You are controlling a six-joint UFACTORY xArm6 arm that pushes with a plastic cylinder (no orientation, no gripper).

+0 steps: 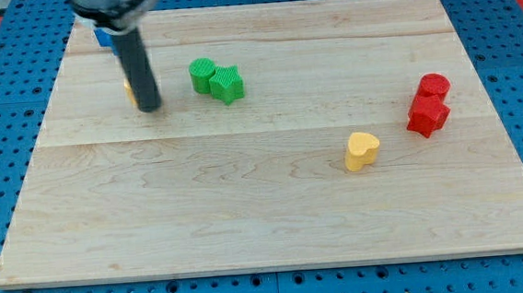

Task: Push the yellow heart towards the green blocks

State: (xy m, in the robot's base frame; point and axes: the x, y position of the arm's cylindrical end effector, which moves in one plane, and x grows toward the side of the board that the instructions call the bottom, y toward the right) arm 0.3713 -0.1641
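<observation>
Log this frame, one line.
my tip: left of green blocks | yellow heart: untouched, lower right, beside red blocks | push: not started

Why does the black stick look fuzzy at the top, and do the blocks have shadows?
In the camera view, the rod blurs near the view's top edge, close to the lens; my tip looks sharper, left of the green blocks. The yellow heart and red blocks cast only small soft shadows on the wooden board; lighting is even, no glare.
</observation>
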